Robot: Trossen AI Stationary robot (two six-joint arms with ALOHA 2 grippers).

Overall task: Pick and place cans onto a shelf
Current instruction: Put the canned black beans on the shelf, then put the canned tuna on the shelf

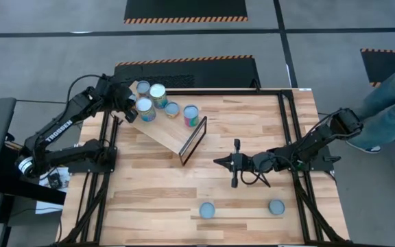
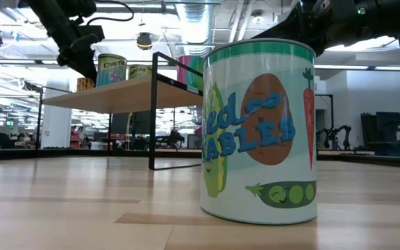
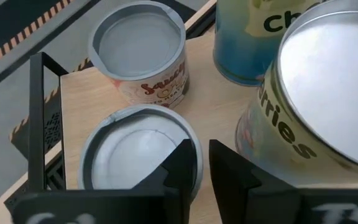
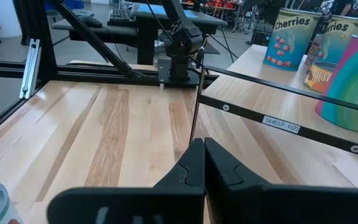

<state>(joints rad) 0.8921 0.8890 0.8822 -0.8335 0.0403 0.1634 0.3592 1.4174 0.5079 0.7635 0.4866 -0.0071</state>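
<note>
Light wood, the shelf point(image 1: 172, 130) carries six cans point(image 1: 158, 95) at the desk's point(image 1: 252, 206) far left, where the left claw point(image 1: 130, 104) hovers, fingers together. The right claw point(image 1: 223, 162), fingers together, hangs mid-desk. Two more cans point(image 1: 207, 210) stand near the front edge.

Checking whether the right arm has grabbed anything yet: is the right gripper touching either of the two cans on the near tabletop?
Apart. The high view shows the right gripper over bare table, with wood between it and both cans.
</note>
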